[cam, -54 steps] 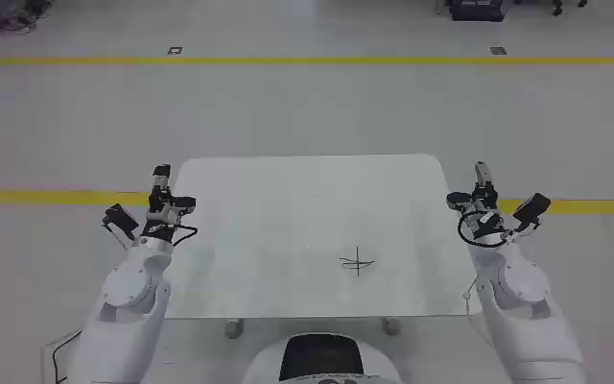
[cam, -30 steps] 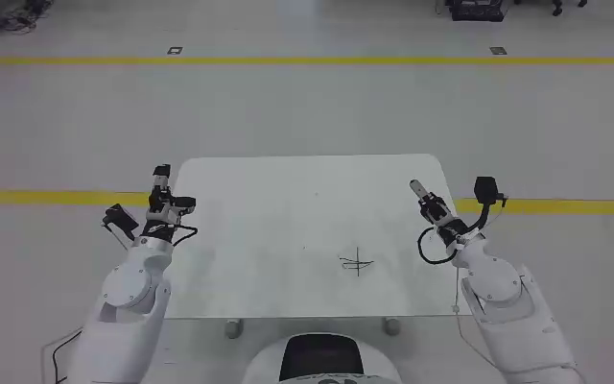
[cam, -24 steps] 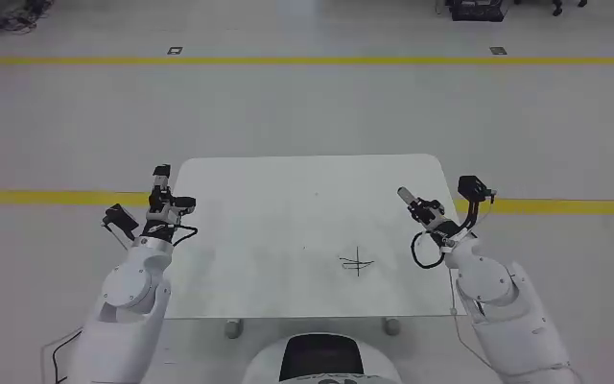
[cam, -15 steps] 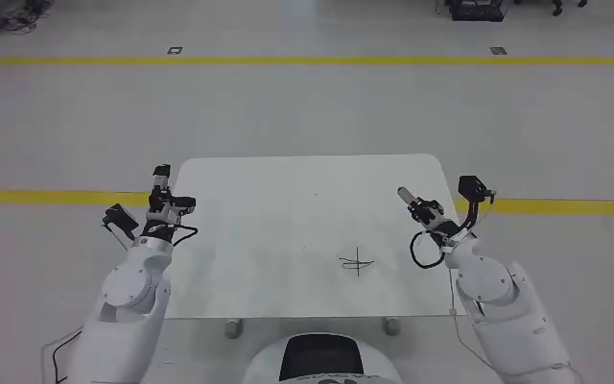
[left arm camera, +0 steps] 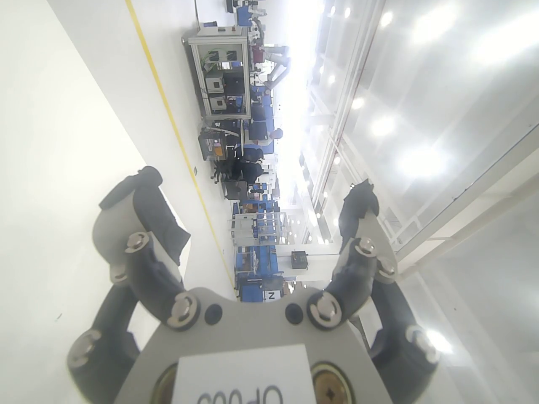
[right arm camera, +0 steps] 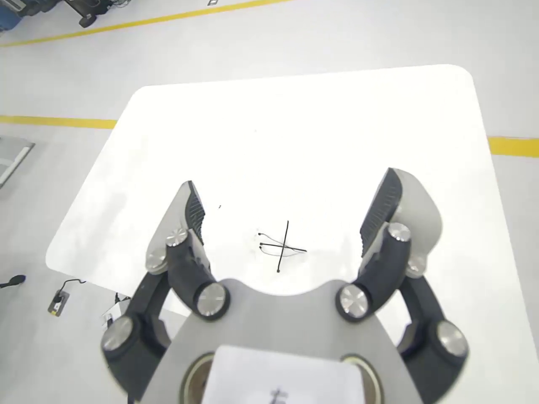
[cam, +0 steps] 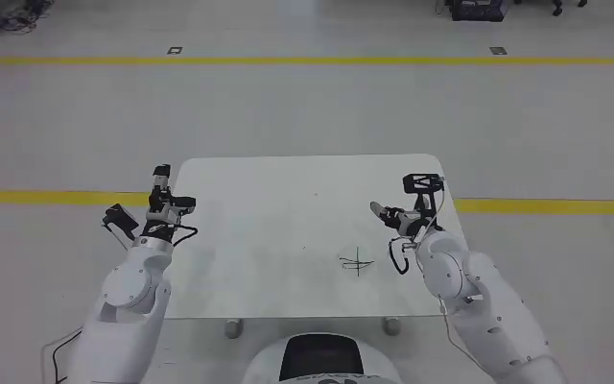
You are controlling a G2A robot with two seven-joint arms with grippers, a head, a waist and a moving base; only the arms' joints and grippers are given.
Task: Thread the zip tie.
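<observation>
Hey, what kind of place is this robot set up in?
Most likely a factory hall or industrial robotics lab: yellow painted lines cross the pale floor, a metal-framed equipment cabinet and blue workstations stand in the background, and rows of bright ceiling lights hang high overhead.

The zip ties [right arm camera: 282,248] are thin black lines, crossed, lying between the fingers [right arm camera: 414,208] of the right gripper [right arm camera: 290,180] against the plain white table [right arm camera: 294,107]. Those fingers are light grey metal with black pads [right arm camera: 379,208] ribbed in fine parallel grooves (silver screw heads [right arm camera: 212,297] dot the black links [right arm camera: 185,267] behind them). Beyond the fingertips the floor [right arm camera: 320,31] is pale grey, crossed by yellow lines [right arm camera: 252,1]. The left gripper [left arm camera: 252,180] is likewise grey metal with black finger pads.
</observation>
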